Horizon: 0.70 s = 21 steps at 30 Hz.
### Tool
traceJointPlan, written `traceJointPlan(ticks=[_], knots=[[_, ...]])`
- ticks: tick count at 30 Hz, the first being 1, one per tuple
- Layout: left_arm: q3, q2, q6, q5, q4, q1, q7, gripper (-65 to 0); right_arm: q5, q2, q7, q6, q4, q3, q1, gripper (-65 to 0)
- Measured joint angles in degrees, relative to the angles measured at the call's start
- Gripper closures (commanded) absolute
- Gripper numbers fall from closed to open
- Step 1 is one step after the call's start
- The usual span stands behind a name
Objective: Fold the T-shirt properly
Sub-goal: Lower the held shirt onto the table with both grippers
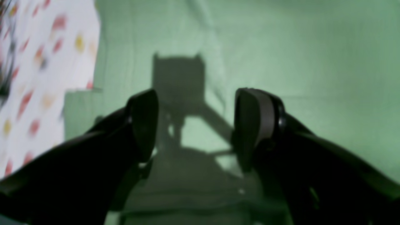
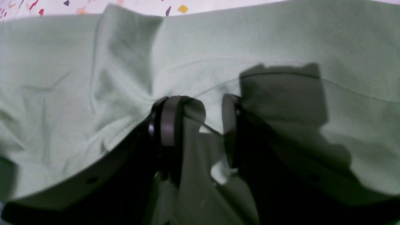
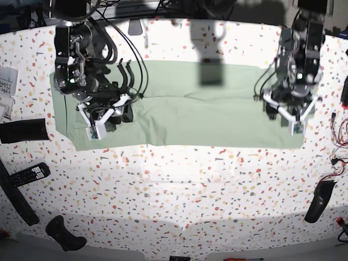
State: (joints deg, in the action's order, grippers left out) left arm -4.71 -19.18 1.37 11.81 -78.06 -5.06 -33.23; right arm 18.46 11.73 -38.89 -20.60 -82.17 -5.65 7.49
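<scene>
So the pale sage-green cloth T-shirt (image 3: 185,103) is lying spread out as a wide flat band across the far half of the white speckled terrazzo-pattern counter (image 3: 179,196), with a long crease running along it a bit back from the middle.

The right claw (image 2: 197,115) is hovering above the shirt's end that sits at the left of the base view. From its wrist camera you can see a bunched-up fold of the green fabric with a stitched hem beneath the two black fingers (image 2: 167,122), which are part open, so it's not clamped on the T-shirt. The cloth puckers and wrinkles under the claw.

The left claw (image 1: 195,122) is over the opposite end of the shirt, near the shirt's front edge. Its two dark padded fingers (image 1: 143,122) stand wide apart with nothing between them, just smooth green cloth and the claw's own shadow underneath. The wrist view is blurry, so I can't tell whether the tips actually touch the fabric.

Off the shirt there's clutter around the edges of the counter: a black remote control (image 3: 30,174) and a black rectangular block (image 3: 24,130) toward the near side of the shirt's right-claw end, and a dark curved handle-like thing (image 3: 318,201) on the near side of the shirt's other end.
</scene>
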Motion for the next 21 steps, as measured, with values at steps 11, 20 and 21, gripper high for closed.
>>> traceJointPlan(ticks=[11, 20, 21], knots=[[0.0, -2.6, -5.0, 2.8, 9.0, 4.8, 5.7, -38.2, 0.0, 0.0, -1.2, 0.0, 0.0, 0.0, -2.4, -21.2], [-0.3, -3.2, -3.3, 2.9, 3.7, 5.5, -4.3, -38.2, -2.2, 0.0, -4.6, 1.1, -6.1, 0.2, -3.1, -21.2], [-0.4, -3.2, -2.7, 2.7, 2.8, 5.3, -5.1, -38.2, -2.2, -0.1, -4.6, 1.0, -7.2, 0.2, -3.1, -21.2]])
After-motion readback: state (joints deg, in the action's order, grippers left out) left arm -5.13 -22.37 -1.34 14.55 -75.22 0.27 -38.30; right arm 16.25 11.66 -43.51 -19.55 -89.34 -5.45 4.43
